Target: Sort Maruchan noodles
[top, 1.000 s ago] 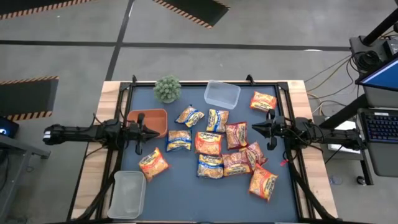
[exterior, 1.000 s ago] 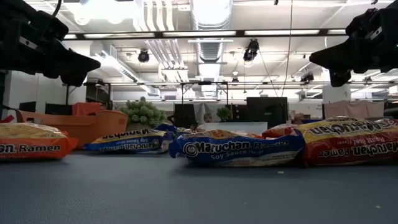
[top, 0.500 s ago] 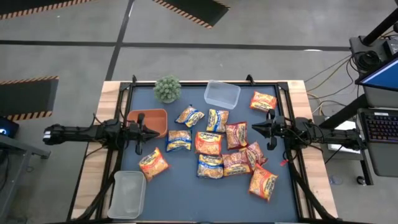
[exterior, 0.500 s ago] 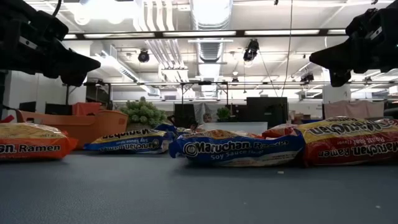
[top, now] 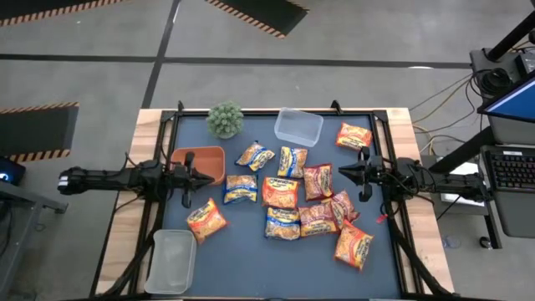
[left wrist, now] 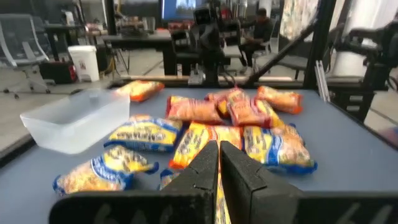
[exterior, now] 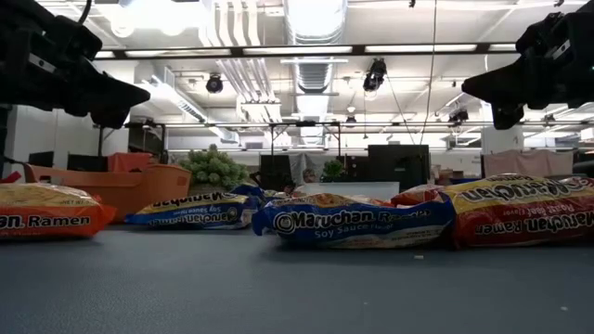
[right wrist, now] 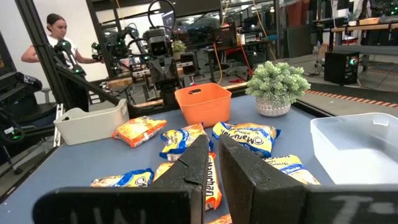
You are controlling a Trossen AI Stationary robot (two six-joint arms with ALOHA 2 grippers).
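Note:
Several Maruchan noodle packets lie flat in a loose cluster on the dark mat: orange ones (top: 206, 220) (top: 280, 191) (top: 354, 245), blue-and-yellow ones (top: 255, 155) (top: 282, 223) and dark red ones (top: 318, 181). One orange packet (top: 354, 135) lies apart at the far right. My left gripper (top: 211, 177) hovers shut and level above the mat's left side, by the orange tray (top: 201, 159). My right gripper (top: 341, 173) hovers shut and level at the right side, just right of the cluster. Both point toward the packets and hold nothing (left wrist: 219, 149) (right wrist: 213, 144).
One clear tub (top: 298, 126) stands at the far middle and another (top: 171, 260) at the near left corner. A small potted plant (top: 225, 119) is at the far left. A person (right wrist: 59, 37) stands beyond the table's left side.

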